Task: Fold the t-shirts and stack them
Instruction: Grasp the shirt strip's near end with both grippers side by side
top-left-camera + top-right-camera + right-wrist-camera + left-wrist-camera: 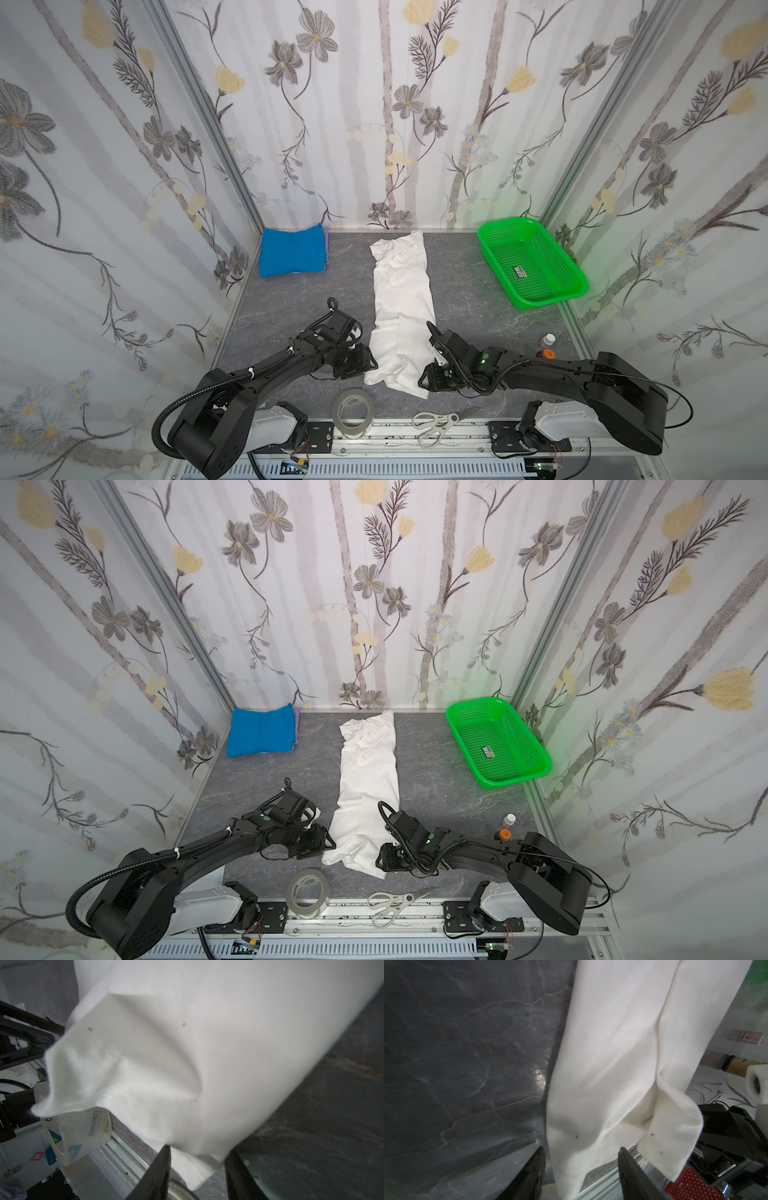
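The white t-shirt (401, 299) (370, 771) lies as a long narrow strip down the middle of the grey table, print hidden. A blue t-shirt (293, 252) (262, 733) rests folded at the back left corner. My left gripper (368, 362) (581, 1151) is at the strip's near left corner, open, with the white cloth (612, 1064) between its fingers and a gap beside it. At the near right corner my right gripper (428, 376) (198, 1149) is open too, with a corner of the cloth (187, 1043) hanging between its fingers.
A green mesh basket (552, 300) stands at the back right. A tape roll (353, 411) and white scissors (436, 424) lie at the front edge. Two small bottles (547, 343) stand near the right arm. Patterned walls close three sides.
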Motion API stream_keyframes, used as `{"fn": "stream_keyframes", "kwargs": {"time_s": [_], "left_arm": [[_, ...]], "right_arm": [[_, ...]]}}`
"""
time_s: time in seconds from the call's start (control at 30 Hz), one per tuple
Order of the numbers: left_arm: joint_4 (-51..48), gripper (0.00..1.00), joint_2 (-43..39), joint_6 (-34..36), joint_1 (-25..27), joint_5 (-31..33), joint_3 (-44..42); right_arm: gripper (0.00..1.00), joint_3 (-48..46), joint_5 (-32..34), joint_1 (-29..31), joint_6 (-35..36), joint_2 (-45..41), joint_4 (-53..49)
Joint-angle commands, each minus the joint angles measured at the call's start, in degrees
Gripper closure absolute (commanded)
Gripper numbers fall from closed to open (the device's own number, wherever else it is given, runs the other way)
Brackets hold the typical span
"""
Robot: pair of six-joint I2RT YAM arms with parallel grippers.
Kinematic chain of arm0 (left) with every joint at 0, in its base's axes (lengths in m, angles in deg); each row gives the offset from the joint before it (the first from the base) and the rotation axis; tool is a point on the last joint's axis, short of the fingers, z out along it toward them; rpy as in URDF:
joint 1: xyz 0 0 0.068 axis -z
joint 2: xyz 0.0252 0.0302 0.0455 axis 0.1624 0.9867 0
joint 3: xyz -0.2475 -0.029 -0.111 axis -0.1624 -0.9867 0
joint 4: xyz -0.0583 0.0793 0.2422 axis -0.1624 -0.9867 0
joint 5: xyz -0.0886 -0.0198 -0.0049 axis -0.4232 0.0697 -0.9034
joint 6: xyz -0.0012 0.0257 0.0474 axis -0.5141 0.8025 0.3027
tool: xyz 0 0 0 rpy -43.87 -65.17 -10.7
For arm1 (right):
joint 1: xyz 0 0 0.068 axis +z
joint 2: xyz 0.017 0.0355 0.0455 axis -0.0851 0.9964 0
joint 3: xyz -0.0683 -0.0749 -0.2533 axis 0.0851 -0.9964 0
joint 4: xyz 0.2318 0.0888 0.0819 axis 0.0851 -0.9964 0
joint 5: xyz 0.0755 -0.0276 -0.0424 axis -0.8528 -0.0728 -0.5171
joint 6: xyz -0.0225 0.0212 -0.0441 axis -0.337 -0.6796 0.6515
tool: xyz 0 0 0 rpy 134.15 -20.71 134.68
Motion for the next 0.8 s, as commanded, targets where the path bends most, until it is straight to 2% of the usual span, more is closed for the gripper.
{"fn": "stream_keyframes", "kwargs": {"time_s": [0.0,0.07,0.13,0.23,0.4,0.53,0.57,0.63,0.67,0.7,0.77], "left_arm": [[1.3,0.53,0.09,-1.05,0.74,1.64,-0.95],[1.24,0.6,0.51,-1.26,1.38,1.82,-1.11],[1.14,0.73,0.74,-1.35,2.31,1.47,-0.99],[0.96,0.98,2.22,-1.49,3.63,1.17,-0.49],[-2.57,1.0,2.63,-1.08,7.45,0.93,3.03],[-5.06,1.0,1.19,-2.01,8.67,2.09,3.45],[-5.72,1.0,0.11,-2.06,8.66,2.63,3.38],[-6.8,1.0,-0.24,-1.56,8.66,3.06,3.18],[-6.69,0.98,0.05,-1.54,8.71,3.09,2.85],[-6.37,0.9,0.51,-1.66,8.66,2.88,2.47],[-5.91,0.52,0.73,-2.22,8.66,2.78,1.98]], "right_arm": [[0.74,0.09,-0.47,0.04,-1.47,-0.02,1.8],[0.85,-0.41,0.35,-0.03,-1.33,-1.05,0.1],[0.96,-0.91,1.86,-0.74,-0.97,-2.33,-2.52],[1.0,-1.8,3.97,-3.18,0.25,-4.73,-6.0],[1.0,-0.83,8.26,-6.13,3.75,-8.2,-11.67],[1.0,0.84,8.08,-5.93,6.8,-10.98,-13.63],[0.95,0.91,7.45,-5.93,7.62,-11.16,-13.86],[0.79,0.82,6.26,-5.85,8.56,-11.06,-13.83],[0.74,0.66,5.78,-5.68,8.69,-10.98,-13.43],[0.65,0.43,5.26,-5.51,8.61,-10.98,-13.18],[0.55,0.2,5.14,-5.28,8.16,-11.23,-13.34]]}}
